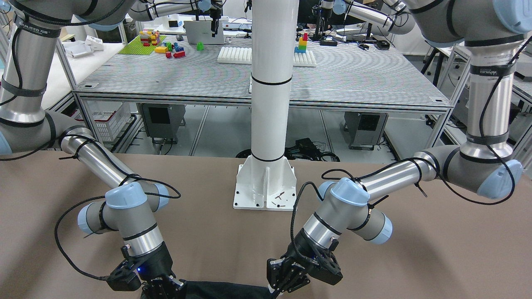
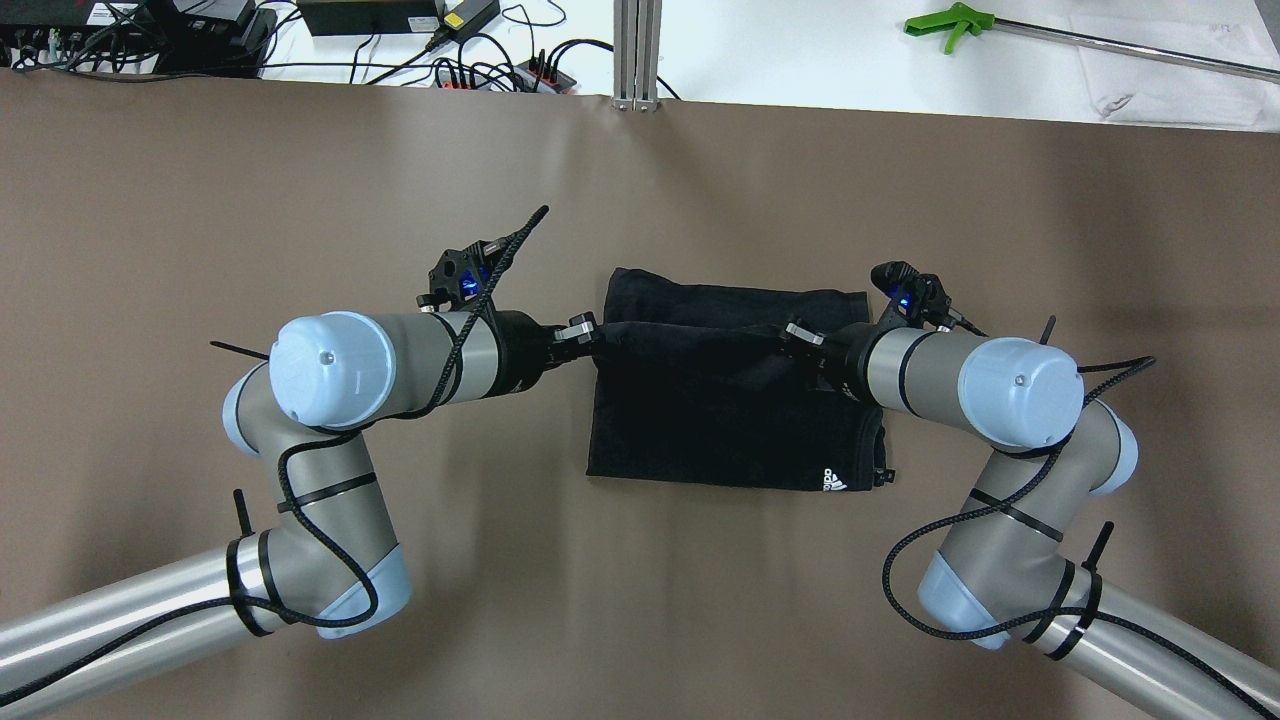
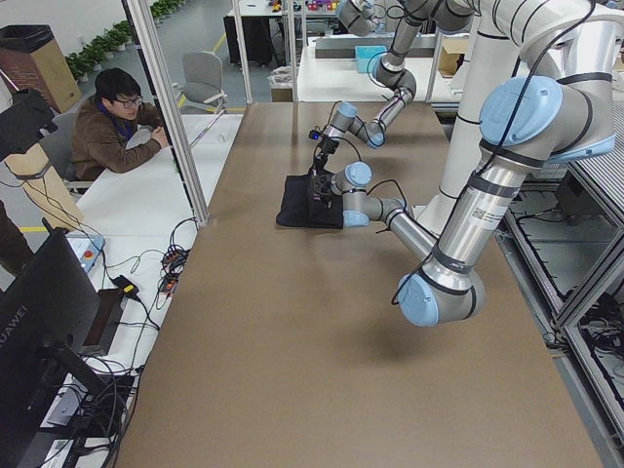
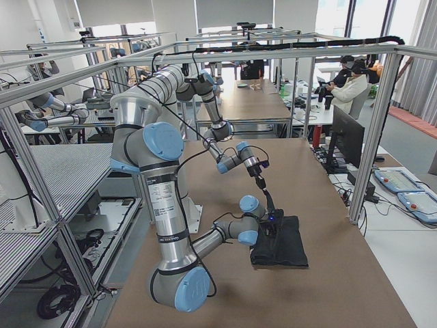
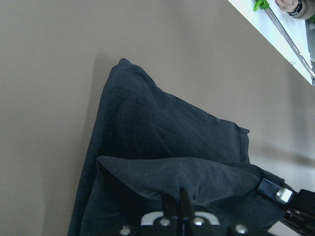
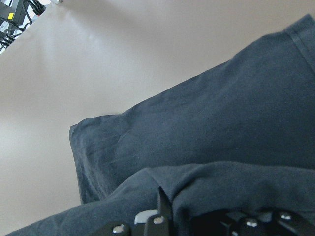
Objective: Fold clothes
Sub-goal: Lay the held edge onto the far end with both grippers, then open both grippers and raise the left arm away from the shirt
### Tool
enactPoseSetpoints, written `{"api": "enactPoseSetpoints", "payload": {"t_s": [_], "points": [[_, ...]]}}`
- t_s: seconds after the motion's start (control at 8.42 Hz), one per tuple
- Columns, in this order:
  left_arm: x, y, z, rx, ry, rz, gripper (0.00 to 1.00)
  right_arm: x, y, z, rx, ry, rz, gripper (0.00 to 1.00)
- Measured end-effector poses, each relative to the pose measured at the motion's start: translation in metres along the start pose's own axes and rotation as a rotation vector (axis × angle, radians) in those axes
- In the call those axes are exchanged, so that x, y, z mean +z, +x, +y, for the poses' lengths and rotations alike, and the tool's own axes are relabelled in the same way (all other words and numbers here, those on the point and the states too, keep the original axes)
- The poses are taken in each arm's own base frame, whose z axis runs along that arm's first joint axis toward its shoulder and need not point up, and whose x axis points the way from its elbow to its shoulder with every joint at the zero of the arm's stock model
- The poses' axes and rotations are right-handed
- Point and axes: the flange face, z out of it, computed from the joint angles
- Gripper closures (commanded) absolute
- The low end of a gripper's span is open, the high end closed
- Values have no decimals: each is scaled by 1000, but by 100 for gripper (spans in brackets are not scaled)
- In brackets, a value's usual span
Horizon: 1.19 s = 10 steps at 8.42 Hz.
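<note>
Black garment (image 2: pixel 730 400) lies flat at the centre of the overhead view on the brown table (image 2: pixel 300 200). It is roughly rectangular, with its long side running left to right. A small white logo (image 2: pixel 835 481) sits at its lower right corner, next to a thicker hem band on the right edge.

A ridge of fabric runs across the upper half of the garment, raised off the layer below. The left gripper (image 2: pixel 596 335) is at the left end of the ridge and the right gripper (image 2: pixel 792 333) is towards the right end, and they point at each other.

In the left wrist view the left gripper (image 5: pixel 175 200) has its fingers pressed together, with a fold of garment (image 5: pixel 162 132) pinched between them. The right gripper (image 5: pixel 275 191) shows at the lower right of that frame, also in the fabric. In the right wrist view the right gripper (image 6: pixel 163 212) is clamped onto bunched garment (image 6: pixel 221 128) at the bottom of the frame, and the rest of the cloth spreads flat toward the upper right.

In the front-facing view only a strip of garment (image 1: pixel 224 290) shows at the bottom edge. It lies between the left gripper (image 1: pixel 286 286) and the right gripper (image 1: pixel 162 290), with a white post (image 1: pixel 270 83) in mid frame.

A green-handled tool (image 2: pixel 945 20) lies on the white surface at the upper right of the overhead view. A person (image 3: pixel 117 122) sits at the upper left of the left side view.
</note>
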Motion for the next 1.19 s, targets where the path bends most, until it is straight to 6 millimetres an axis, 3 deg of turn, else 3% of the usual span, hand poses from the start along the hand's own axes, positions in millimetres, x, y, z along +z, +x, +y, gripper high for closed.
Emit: {"api": "enactPoseSetpoints", "payload": {"t_s": [0.12,0.24,0.36,0.83,0.95,1.19], "points": [[15,1,-2,0,13,-13,51,1,0,-2,1,2,1,62],[23,4,-5,1,30,-19,15,1,0,-2,2,3,2,7],[26,7,-8,3,43,-20,7,3,0,-2,4,4,4,6],[19,12,-39,8,89,-15,6,13,3,-24,8,26,27,6],[12,13,-58,6,101,-15,6,12,-8,-26,5,16,13,6],[-10,10,-114,-1,94,-26,6,8,-42,-20,5,-27,10,6]]}}
